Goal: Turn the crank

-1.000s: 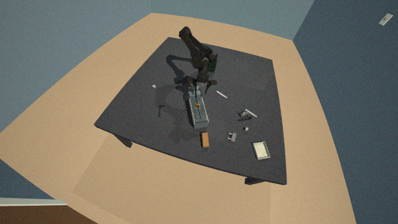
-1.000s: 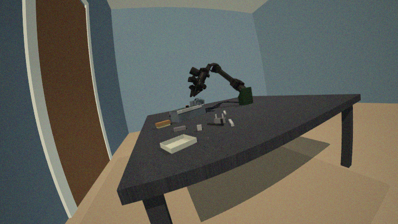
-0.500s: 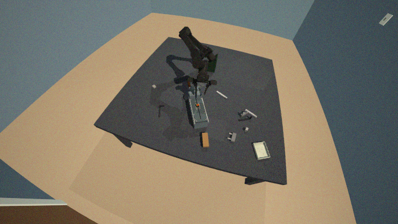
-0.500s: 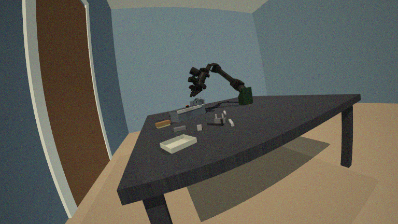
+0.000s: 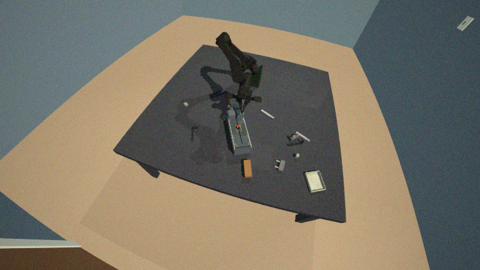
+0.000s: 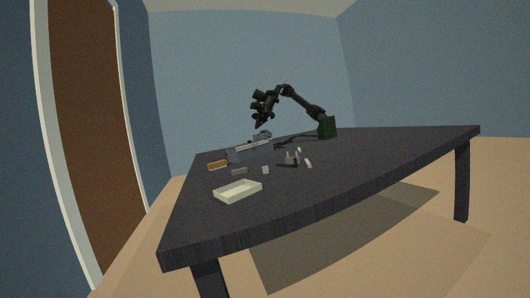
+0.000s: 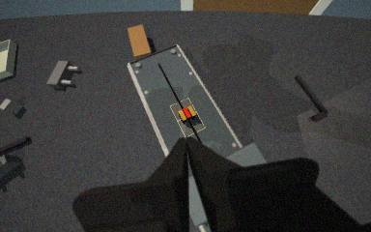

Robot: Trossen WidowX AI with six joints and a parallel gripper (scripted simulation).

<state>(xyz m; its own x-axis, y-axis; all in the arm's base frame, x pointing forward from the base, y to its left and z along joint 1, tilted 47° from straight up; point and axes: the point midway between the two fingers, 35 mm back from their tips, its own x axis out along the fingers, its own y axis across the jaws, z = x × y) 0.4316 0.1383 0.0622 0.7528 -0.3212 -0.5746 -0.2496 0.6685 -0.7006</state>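
Note:
The grey machine [image 5: 242,149] [image 6: 232,154] [image 7: 159,79] stands on the dark table as a long box with pale side rails and a slot along its top. The slide's red pointer [image 5: 238,126] [image 7: 186,113] sits between two yellow marks in a thin outlined window; it looks about level with them, but exact alignment is too small to tell. My gripper [image 5: 242,112] [image 6: 256,127] [image 7: 185,142] is shut and empty, above the machine's arm-side end. A reddish-brown piece [image 5: 227,100] beside that end may be the crank handle; the gripper hides the crank in the wrist view.
An orange block [image 5: 247,169] [image 6: 217,164] [image 7: 139,41] lies beyond the machine's far end. A grey two-pin block [image 5: 281,165] [image 7: 58,72], a pale tray [image 5: 315,181] [image 6: 237,193] and a white bar [image 5: 267,114] lie to one side. A dark L-shaped piece [image 7: 309,94] lies opposite.

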